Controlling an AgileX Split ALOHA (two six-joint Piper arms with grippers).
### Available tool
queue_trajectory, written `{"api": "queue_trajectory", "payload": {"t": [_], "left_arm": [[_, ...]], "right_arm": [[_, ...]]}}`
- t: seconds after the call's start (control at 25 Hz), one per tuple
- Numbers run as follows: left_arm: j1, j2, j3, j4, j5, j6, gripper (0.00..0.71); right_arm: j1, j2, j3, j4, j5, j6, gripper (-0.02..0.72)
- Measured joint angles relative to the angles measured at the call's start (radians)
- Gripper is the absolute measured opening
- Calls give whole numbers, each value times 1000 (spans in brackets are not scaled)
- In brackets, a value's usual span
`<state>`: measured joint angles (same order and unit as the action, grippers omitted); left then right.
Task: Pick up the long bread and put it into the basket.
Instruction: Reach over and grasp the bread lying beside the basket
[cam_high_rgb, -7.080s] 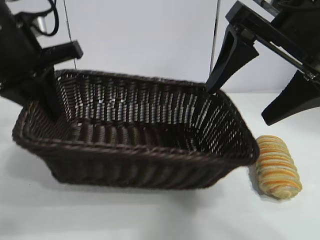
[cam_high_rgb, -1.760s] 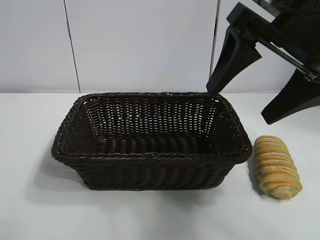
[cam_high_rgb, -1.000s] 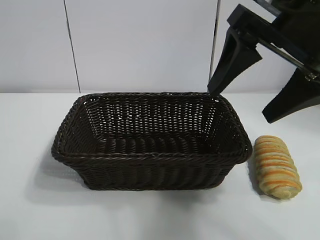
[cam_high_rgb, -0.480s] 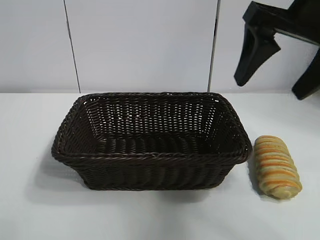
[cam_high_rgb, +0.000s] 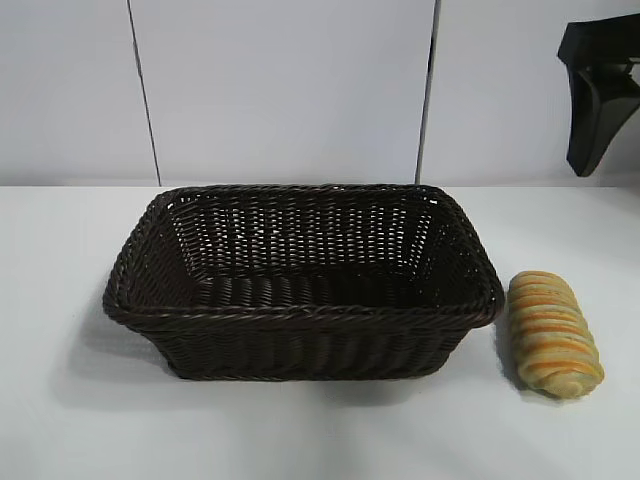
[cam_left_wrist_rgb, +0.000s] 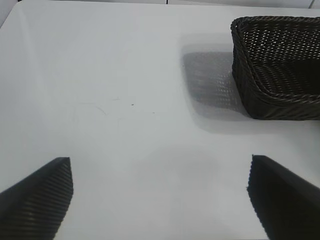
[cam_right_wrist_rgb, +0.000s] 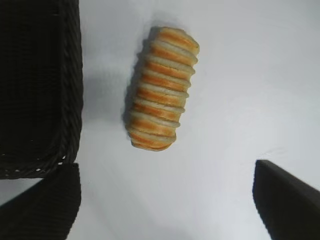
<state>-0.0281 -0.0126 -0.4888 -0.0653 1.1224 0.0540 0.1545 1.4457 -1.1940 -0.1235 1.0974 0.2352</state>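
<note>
The long bread (cam_high_rgb: 553, 335) lies on the white surface (cam_high_rgb: 300, 430), just right of the basket (cam_high_rgb: 300, 315), not yet taken. The right gripper (cam_right_wrist_rgb: 167, 200) hangs above it with jaws spread, probably to straddle it. The left gripper (cam_left_wrist_rgb: 160, 200), jaws also spread, idles left of the basket.

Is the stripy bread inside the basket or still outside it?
Outside. The long bread lies on the white table beside the basket, and the basket holds nothing.

One long bread (cam_high_rgb: 555, 334), one basket (cam_high_rgb: 300, 315), two wide-open tools: left (cam_left_wrist_rgb: 160, 200), right (cam_right_wrist_rgb: 167, 200).
</note>
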Motion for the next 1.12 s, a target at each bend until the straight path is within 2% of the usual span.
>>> {"api": "queue_trajectory", "payload": {"t": [0.2, 0.6, 0.92, 1.12], "left_arm": [[0, 0, 0, 0, 0, 0, 687], [0, 0, 0, 0, 0, 0, 687], [0, 0, 0, 0, 0, 0, 687], [0, 0, 0, 0, 0, 0, 687]], "right_arm": [[-69, 0, 0, -3, -4, -28, 663], [-72, 63, 0, 38, -61, -38, 663], [-72, 199, 0, 101, -151, -56, 663], [-72, 280, 51, 146, -252, -72, 663]]}}
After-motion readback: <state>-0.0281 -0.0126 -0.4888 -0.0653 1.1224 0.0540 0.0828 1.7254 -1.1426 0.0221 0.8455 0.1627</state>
